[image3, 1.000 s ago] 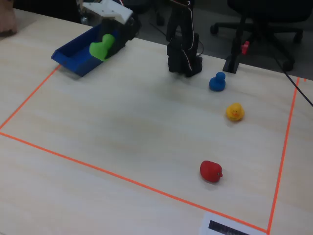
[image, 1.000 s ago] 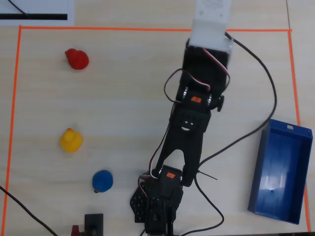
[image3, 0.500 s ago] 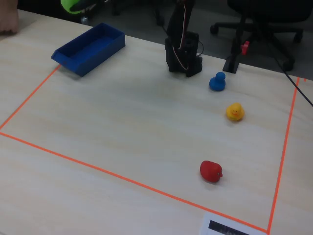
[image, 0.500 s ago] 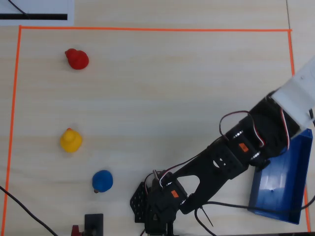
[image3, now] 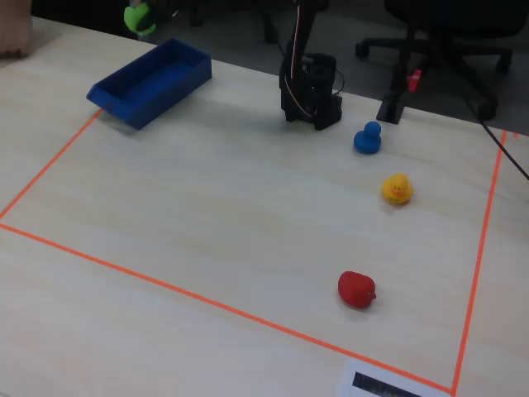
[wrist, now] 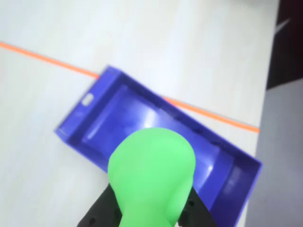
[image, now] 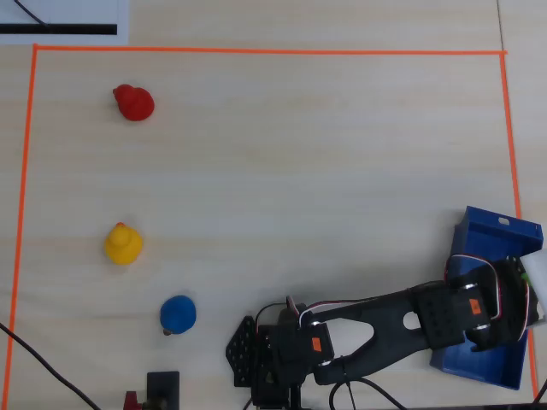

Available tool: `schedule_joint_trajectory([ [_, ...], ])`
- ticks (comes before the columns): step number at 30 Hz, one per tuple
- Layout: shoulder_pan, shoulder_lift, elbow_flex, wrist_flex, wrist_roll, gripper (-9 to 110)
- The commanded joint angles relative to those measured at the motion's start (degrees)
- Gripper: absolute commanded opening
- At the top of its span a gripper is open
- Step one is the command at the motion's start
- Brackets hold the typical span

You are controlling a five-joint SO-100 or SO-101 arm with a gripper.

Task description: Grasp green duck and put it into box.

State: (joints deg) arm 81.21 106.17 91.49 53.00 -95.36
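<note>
One gripper (wrist: 151,215) clamps the green duck (wrist: 151,170) — above the box (wrist: 118,123).

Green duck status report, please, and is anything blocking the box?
Tool shut on green duck. Duck held above box, not yet released. Box interior empty; nothing in the way.

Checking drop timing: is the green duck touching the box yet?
Apart. The fixed view shows the green duck held in the air, above and beyond the box, clear of its walls.
</note>
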Motion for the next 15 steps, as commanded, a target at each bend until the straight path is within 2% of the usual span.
schedule_joint_trajectory([
  [1, 0.7, -0.3, 3.9, -4.8, -1.2, 0],
  [8, 0.4, -3.5, 9.8, -13.4, -1.4, 0],
  [15, 0.2, -8.1, 10.5, -16.1, -2.1, 0],
])
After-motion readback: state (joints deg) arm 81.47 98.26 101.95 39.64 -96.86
